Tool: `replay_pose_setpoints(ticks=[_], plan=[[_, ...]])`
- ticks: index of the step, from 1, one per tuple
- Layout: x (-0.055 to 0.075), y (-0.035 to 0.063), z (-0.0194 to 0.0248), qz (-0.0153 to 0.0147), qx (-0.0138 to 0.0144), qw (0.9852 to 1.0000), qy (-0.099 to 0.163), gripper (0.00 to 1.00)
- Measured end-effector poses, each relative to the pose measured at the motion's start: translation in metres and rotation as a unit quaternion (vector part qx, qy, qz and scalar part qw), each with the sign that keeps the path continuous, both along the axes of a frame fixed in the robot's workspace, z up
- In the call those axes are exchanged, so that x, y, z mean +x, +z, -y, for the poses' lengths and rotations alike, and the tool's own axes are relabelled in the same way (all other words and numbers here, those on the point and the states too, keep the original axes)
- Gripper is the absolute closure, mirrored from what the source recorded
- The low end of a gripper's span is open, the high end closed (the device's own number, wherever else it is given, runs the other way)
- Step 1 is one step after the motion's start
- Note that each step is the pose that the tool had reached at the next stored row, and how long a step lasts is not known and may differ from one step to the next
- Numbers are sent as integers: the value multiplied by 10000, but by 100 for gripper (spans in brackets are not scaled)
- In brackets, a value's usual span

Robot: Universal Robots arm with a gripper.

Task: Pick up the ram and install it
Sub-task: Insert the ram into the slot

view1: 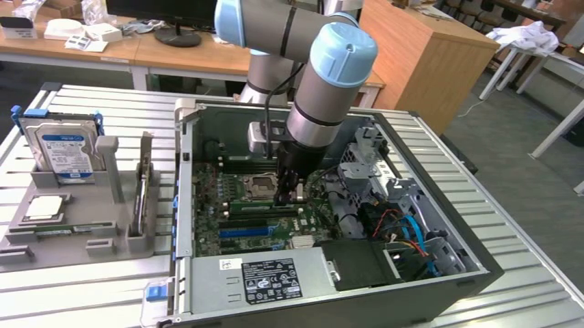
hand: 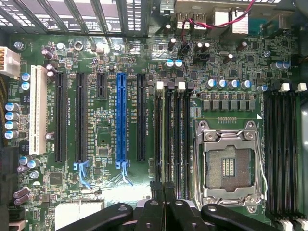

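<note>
Exterior view, your arm (view1: 329, 89) down inside the open computer case (view1: 365, 304) on the table (view1: 91, 102), jaws closed on the ram (view1: 260, 203), held low beside the processor socket (view1: 264, 184), wrist view, the ram (hand: 163, 144) edge-on between your jaws, over the black memory slots (hand: 183, 139) next to the socket (hand: 230, 166)

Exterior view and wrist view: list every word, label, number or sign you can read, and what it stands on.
Hard drive, blue label: print too small to read.
Power supply, black sticker: text and marks blurred, unreadable.
Motherboard, white lettering beside the slots: too small to read.
Nothing can be quoted.
</note>
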State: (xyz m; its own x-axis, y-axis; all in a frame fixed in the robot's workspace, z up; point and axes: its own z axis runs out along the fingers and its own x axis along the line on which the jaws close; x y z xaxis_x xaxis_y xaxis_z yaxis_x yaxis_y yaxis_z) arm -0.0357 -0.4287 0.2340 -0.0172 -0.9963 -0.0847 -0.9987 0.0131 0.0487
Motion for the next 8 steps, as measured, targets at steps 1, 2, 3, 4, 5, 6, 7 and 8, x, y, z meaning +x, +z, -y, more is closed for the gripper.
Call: replay_pose_setpoints(ticks=[1,2,3,4,5,6,7,8], plan=[[0,0,0,0,0,10000,12,89],[0,0,0,0,0,10000,21,89],[0,0,0,0,0,10000,22,89],[0,0,0,0,0,10000,22,89],[0,0,0,0,0,10000,22,89],[0,0,0,0,0,10000,22,89],[1,-3,-2,0,1,10000,22,89],[1,-4,-3,0,0,10000,22,89]])
